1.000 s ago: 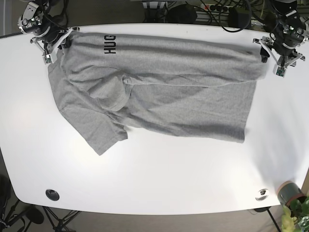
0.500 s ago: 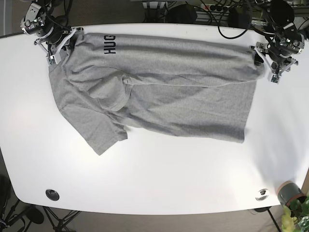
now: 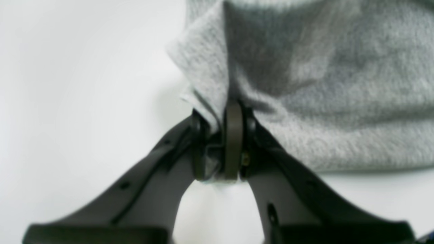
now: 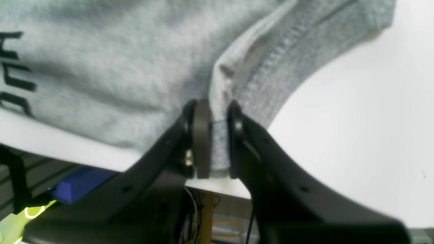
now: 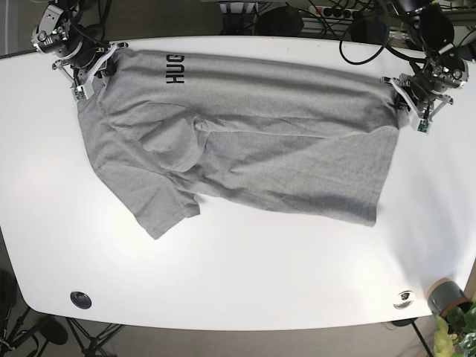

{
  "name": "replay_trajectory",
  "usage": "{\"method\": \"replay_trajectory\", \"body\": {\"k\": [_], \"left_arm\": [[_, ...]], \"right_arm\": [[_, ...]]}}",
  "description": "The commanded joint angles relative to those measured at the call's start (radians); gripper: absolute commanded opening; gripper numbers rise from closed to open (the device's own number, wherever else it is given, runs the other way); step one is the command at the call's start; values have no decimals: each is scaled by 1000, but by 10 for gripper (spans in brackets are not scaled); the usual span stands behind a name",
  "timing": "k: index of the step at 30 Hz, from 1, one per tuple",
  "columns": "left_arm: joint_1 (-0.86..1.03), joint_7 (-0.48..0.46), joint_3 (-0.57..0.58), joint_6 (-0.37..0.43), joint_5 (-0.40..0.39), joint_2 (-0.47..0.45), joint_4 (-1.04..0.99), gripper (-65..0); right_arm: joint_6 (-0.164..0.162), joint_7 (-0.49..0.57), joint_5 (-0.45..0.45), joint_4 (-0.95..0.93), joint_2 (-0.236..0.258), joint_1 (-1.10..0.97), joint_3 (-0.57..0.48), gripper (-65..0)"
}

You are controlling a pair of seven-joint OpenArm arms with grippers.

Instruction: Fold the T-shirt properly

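Left wrist view: we see the left claw [image 3: 220,142] closed on a bunched edge of the grey T-shirt [image 3: 325,84], cloth pinched between its dark fingers [image 3: 233,142], above the white worktop [image 3: 84,84]

Right wrist view: we see the right claw [image 4: 213,142] likewise clamped on a stitched hem fold of the T-shirt [image 4: 112,71], black lettering [image 4: 13,71] at the frame's left, the worktop [image 4: 356,118] edge below

Base view: we find the T-shirt [image 5: 245,141] spread across the far half of the worktop [image 5: 245,275], one sleeve pointing toward the near edge; the right claw [image 5: 88,71] holds its far-left corner and the left claw [image 5: 411,100] its far-right corner
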Motion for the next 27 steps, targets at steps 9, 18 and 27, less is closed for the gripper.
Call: {"method": "replay_trajectory", "body": {"k": [9,18,27], "left_arm": [[67,39,-96,10,56,-13,116,-604],[198,39,-102,10,56,-9,210,-603],[268,39,-102,10,54,-7,225,-571]], "right_arm": [[1,8,11,19,11,-2,6,-582],[1,8,11,19,15,-11,7,-583],[1,8,11,22,28,-31,6,-580]]}}
